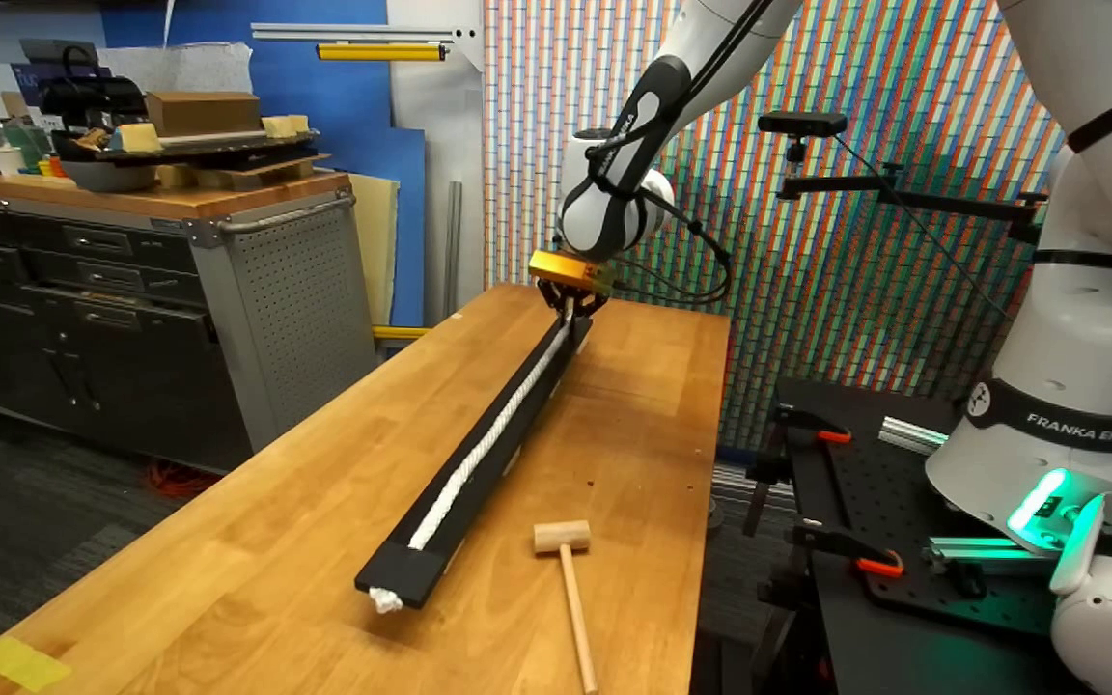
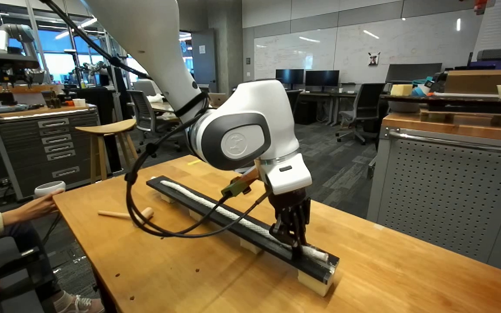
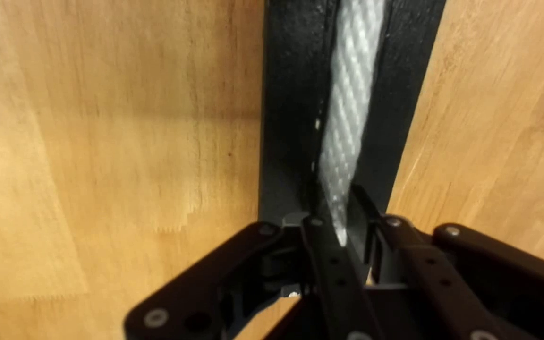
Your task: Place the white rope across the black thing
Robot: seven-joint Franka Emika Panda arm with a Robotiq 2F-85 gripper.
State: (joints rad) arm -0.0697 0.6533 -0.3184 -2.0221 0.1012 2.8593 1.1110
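The white rope [image 1: 488, 439] lies lengthwise along the top of the black bar [image 1: 509, 444], in both exterior views [image 2: 233, 215]. In an exterior view a small white tuft [image 1: 385, 600] sticks out at the bar's near end. My gripper [image 2: 296, 250] is low over the opposite end, shut on the rope a little short of the rope's tip, which rests above the bar [image 2: 259, 238]. In the wrist view the rope [image 3: 352, 85] runs between my close-set fingers [image 3: 333, 203], with the bar [image 3: 293, 94] below. The fingers hide the gripped part.
A wooden mallet [image 1: 564, 537] lies beside the bar on the wooden table [image 1: 257, 541]. Pale blocks [image 2: 314, 283] hold the bar off the table. A person's hand [image 2: 33, 208] is at the table's edge. My arm's cables [image 2: 181, 234] hang low in front of the bar.
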